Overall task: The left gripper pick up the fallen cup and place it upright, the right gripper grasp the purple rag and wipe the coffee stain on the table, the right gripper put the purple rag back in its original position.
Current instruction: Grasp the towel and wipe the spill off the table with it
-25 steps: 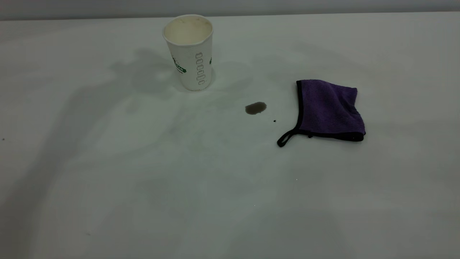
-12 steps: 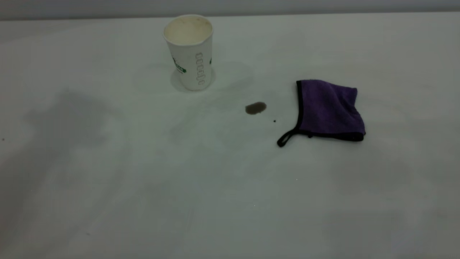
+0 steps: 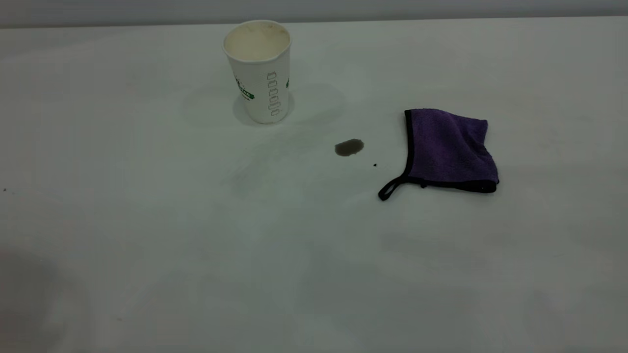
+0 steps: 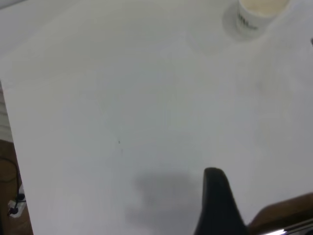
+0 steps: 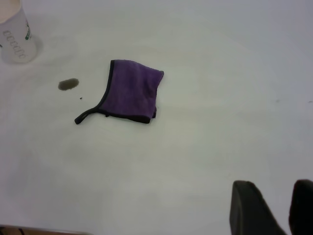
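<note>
The white cup (image 3: pixel 260 83) stands upright at the back of the table (image 3: pixel 196 255), open end up; it also shows far off in the left wrist view (image 4: pixel 254 12). The dark brown coffee stain (image 3: pixel 349 147) lies between the cup and the purple rag (image 3: pixel 449 147), which lies folded flat with its black loop toward the stain. Neither gripper shows in the exterior view. My left gripper (image 4: pixel 215 200) hangs over bare table far from the cup. My right gripper (image 5: pixel 286 191) is open and empty, well short of the rag (image 5: pixel 132 93) and stain (image 5: pixel 68 84).
A tiny black speck (image 3: pixel 375 164) sits just beside the stain, toward the rag. The table's side edge, with brown floor (image 4: pixel 10 176) beyond it, shows in the left wrist view. A grey wall (image 3: pixel 314 10) runs behind the table's far edge.
The arm's shadow near the cup has slid away to the table's lower left corner. A faint shadow now lies in front of the rag. Cup, stain and rag have not moved.
</note>
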Controlling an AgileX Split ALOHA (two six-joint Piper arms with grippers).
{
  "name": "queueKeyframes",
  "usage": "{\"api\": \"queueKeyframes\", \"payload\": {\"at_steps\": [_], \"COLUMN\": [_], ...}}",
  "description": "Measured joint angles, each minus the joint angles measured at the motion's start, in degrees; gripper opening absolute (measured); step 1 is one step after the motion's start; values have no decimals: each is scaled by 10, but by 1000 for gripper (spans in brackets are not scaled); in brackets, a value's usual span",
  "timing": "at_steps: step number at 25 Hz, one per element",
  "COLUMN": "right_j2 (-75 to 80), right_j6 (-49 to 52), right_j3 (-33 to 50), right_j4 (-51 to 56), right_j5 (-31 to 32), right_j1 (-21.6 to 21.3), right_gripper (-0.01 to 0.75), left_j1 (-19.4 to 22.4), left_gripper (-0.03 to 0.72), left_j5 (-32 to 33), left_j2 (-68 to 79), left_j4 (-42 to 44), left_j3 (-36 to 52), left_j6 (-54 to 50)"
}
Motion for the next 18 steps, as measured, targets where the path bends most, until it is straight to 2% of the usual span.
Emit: {"api": "queueKeyframes", "payload": {"at_steps": [11, 13, 18], "right_j2": [0, 0, 0], "right_j6": [0, 0, 0], "right_j3": [0, 0, 0], "right_j4": [0, 0, 0], "right_j5": [0, 0, 0], "right_j1": [0, 0, 0], "right_gripper": [238, 238, 238], "left_j1": [3, 19, 90], "left_gripper": [532, 532, 532], "left_j5": [0, -3, -16], "left_j2": [-257, -313, -436], "left_j4": [-51, -59, -56], "left_j3": [260, 299, 367], "left_j6": [-19, -22, -26]}}
